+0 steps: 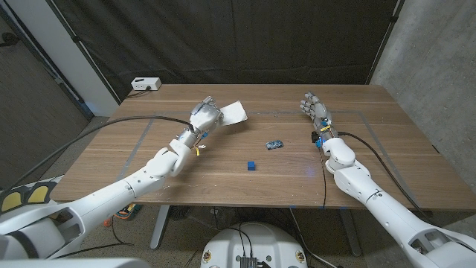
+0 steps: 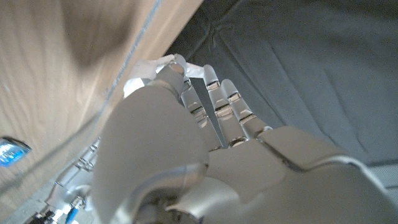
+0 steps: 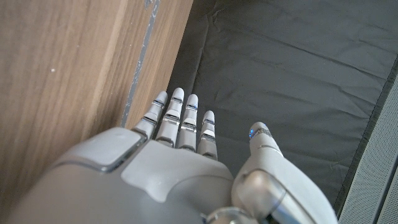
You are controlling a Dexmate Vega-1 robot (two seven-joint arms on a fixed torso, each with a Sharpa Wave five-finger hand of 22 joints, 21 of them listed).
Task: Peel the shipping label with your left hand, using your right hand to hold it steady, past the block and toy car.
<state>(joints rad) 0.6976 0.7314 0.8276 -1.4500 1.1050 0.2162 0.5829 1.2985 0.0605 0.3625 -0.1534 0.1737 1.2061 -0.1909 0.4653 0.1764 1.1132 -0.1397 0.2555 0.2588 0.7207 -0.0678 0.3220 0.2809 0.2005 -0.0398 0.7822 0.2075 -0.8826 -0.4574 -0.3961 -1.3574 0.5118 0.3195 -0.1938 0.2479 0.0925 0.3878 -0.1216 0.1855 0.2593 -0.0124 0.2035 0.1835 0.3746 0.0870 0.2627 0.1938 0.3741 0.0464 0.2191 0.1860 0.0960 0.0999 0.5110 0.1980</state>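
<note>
My left hand is raised over the back left part of the table and grips a white shipping label, which sticks out to the right of its fingers. In the left wrist view, a bit of the white label shows past the curled fingers. My right hand stands at the back right, holding nothing, its fingers straight and slightly apart. Between the arms, a small blue toy car sits on the wood. A blue block lies nearer the front.
A white box with a cable sits at the table's back left corner. Thin tape lines mark the wooden table. A dark curtain hangs behind it. A grey wall stands on the right.
</note>
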